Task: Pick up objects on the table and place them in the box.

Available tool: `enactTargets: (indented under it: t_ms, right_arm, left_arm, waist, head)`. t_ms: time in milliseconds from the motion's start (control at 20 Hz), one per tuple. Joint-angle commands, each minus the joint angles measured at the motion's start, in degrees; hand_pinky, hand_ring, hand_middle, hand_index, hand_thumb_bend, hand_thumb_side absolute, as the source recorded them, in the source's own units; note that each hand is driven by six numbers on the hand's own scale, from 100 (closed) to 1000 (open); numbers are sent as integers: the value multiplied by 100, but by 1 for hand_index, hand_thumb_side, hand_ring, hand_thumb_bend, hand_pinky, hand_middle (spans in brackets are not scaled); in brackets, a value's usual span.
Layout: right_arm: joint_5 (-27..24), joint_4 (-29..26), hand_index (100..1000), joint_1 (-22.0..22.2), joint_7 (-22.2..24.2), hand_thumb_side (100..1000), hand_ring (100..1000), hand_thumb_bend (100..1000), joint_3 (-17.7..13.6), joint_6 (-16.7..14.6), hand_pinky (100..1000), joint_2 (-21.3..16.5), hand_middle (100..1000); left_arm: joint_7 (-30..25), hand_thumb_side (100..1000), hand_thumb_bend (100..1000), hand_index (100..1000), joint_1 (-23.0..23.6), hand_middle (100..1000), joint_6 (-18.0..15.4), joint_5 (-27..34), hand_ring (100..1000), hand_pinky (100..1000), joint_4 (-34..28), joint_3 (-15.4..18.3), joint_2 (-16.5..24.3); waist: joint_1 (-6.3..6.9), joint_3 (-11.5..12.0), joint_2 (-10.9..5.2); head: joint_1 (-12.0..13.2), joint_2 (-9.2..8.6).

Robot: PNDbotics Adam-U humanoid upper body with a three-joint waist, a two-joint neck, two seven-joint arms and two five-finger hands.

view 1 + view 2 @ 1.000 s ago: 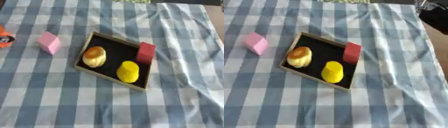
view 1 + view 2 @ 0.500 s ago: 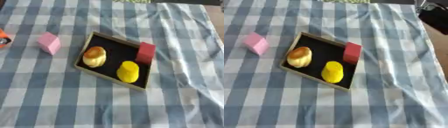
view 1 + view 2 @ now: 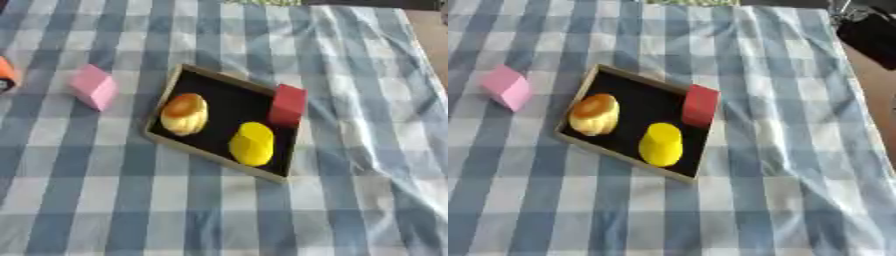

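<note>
Box [image 3: 171, 89]: shallow tray with a tan rim and black floor, lying askew near the middle of the table.
Bun [image 3: 185, 113]: golden-brown and rounded, inside the box at its left end.
Yellow piece [image 3: 253, 143]: rounded, inside the box at the near right, just beside the bun but apart from it.
Red block [image 3: 287, 104]: upright at the far right corner of the box, against the rim; whether it stands on the floor or on the rim cannot be told.
Pink block [image 3: 94, 86]: on the cloth left of the box, near it but not touching.
Orange thing [image 3: 5, 76]: at the left edge of the left eye view, cut off by the frame; only an orange curve with a dark spot shows.
Cloth [image 3: 350, 150]: blue and white check, covering the table, creased along the right side.
Right hand [image 3: 870, 31]: dark shape in the upper right corner of the right eye view, beyond the cloth's edge; its fingers cannot be made out.
Left hand: shows in neither view.
</note>
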Motion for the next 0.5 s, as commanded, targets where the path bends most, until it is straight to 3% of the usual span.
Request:
enactTargets:
  t_ms: [50, 100, 150, 500]
  right_arm:
    - [-22, -95, 708, -15, -13, 347, 750, 228, -90, 7, 803, -118, 554]
    - [-19, -95, 708, -10, -12, 350, 750, 230, -90, 7, 803, -121, 554]
    - [-15, -95, 708, -5, -11, 346, 750, 228, -90, 8, 803, -122, 554]
    - [7, -95, 708, 21, 4, 344, 751, 228, -86, 20, 803, -123, 554]
  left_arm:
    - [-4, 117, 344, 567, -159, 684, -21, 94, 794, 871, -342, -4, 164]
    - [-9, 171, 318, 566, -177, 682, -36, 136, 793, 870, -465, -20, 174]
    - [-18, 112, 328, 565, -193, 682, -52, 192, 793, 870, -602, -36, 182]
    - [-215, 100, 306, 565, -239, 683, -259, 731, 791, 872, -1946, -355, 243]
  waist:
    - [1, 18, -192]
    - [6, 24, -206]
    - [12, 32, -220]
    - [50, 62, -313]
  head:
    - [-19, 49]
    - [-28, 59]
    - [-39, 70]
    - [-86, 136]
